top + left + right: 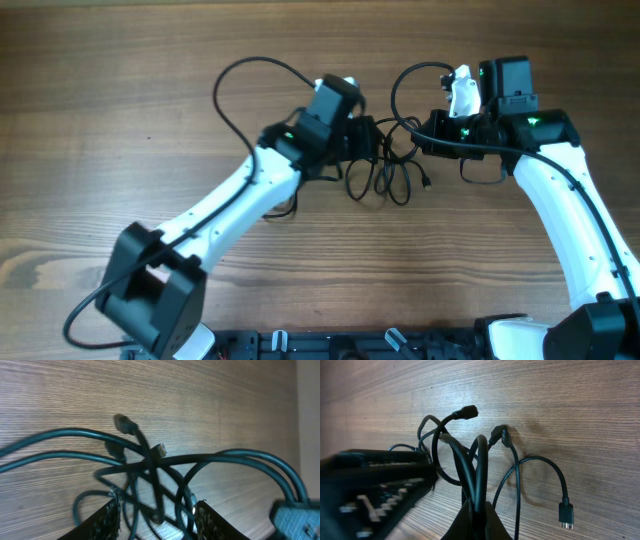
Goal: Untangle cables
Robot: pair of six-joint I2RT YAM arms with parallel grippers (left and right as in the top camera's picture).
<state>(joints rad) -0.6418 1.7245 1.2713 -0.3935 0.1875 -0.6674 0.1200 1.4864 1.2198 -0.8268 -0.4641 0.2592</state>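
Note:
The cables point(385, 172) hang as a tangle of thin black loops above the wooden table between my two grippers. My left gripper point(365, 140) sits at the tangle's left edge. In the left wrist view its fingers point(157, 522) are open with several strands point(150, 462) passing between them. My right gripper point(425, 133) is at the tangle's right. In the right wrist view it point(477, 517) is shut on a bundle of strands point(480, 460) that rises from its tips. One loose plug point(566, 515) hangs above the table, also visible overhead point(427, 184).
The left arm's own thick wire point(235, 85) arcs over the table behind it, and the right arm's point(405, 80) loops near its wrist. The left gripper's body point(375, 485) shows blurred close beside the right fingers. The arm bases point(330, 345) line the front edge.

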